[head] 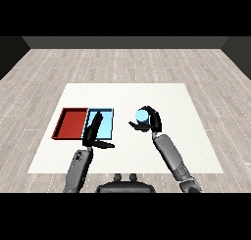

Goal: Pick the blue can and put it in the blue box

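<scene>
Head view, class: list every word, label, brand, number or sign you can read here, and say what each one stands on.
None: no readable text shows anywhere.
Blue can, held in the right hand: plain, no label visible.
Red tray and light blue tray: unmarked.
White table and left hand: no writing.

The white table (196,136) is showing a smooth matt top; the floor (122,62) is showing grey wood planks; both trays, red tray (71,123) and light blue tray (107,124), are appearing matt
</scene>
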Action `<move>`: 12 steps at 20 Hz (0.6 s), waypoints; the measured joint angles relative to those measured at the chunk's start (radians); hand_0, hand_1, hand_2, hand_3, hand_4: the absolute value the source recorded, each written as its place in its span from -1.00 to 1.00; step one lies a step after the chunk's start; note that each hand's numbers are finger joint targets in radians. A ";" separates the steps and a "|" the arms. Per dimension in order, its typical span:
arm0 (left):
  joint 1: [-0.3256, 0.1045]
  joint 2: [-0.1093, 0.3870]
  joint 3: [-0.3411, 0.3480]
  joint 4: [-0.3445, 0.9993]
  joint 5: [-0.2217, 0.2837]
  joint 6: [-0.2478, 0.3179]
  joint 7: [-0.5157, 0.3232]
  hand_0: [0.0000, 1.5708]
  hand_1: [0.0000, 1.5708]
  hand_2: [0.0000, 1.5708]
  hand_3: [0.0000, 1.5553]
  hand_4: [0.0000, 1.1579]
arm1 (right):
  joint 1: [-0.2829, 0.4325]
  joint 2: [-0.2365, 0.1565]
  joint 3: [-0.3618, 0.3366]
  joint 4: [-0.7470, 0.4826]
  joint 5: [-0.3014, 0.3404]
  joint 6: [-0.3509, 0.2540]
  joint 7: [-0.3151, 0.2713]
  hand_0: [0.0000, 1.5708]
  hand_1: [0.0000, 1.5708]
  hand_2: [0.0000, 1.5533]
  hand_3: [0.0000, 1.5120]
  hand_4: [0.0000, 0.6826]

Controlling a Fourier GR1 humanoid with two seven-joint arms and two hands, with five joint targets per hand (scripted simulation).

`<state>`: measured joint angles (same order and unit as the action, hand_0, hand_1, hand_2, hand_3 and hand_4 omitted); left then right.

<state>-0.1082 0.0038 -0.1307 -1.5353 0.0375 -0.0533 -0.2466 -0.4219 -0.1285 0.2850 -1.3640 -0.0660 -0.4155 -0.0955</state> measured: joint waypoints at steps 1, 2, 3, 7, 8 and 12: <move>0.001 0.000 0.000 0.005 0.004 -0.008 0.003 -1.00 -1.00 -1.00 -1.00 -1.00 | 0.015 -0.001 -0.005 -0.008 0.005 0.015 -0.008 0.82 0.82 0.87 0.85 0.80; -0.019 -0.001 -0.007 0.026 0.010 0.000 0.000 -1.00 -1.00 -1.00 -1.00 -1.00 | 0.024 0.005 0.000 -0.029 0.021 0.010 0.007 0.83 0.83 0.87 0.86 0.78; -0.019 -0.001 -0.018 0.015 0.017 0.002 0.013 -1.00 -1.00 -1.00 -1.00 -1.00 | 0.027 0.004 -0.006 -0.034 0.033 0.014 0.011 0.83 0.83 0.87 0.85 0.78; -0.044 -0.003 -0.091 0.041 0.046 0.062 0.042 -1.00 -1.00 -1.00 -1.00 -1.00 | 0.042 0.020 -0.005 -0.067 0.073 0.029 0.024 0.85 0.85 0.87 0.85 0.79; -0.046 -0.003 -0.102 0.053 0.054 0.065 0.041 -1.00 -1.00 -1.00 -1.00 -1.00 | 0.043 0.034 0.007 -0.073 0.093 0.018 0.032 0.86 0.86 0.88 0.85 0.79; -0.045 -0.003 -0.164 0.064 0.071 0.112 0.055 -1.00 -1.00 -1.00 -1.00 -1.00 | 0.026 0.064 -0.002 -0.068 0.128 0.041 0.049 0.87 0.87 0.88 0.85 0.80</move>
<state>-0.1532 0.0004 -0.2950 -1.4717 0.1084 0.0585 -0.1914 -0.3960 -0.0645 0.2826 -1.4317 0.0625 -0.3744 -0.0467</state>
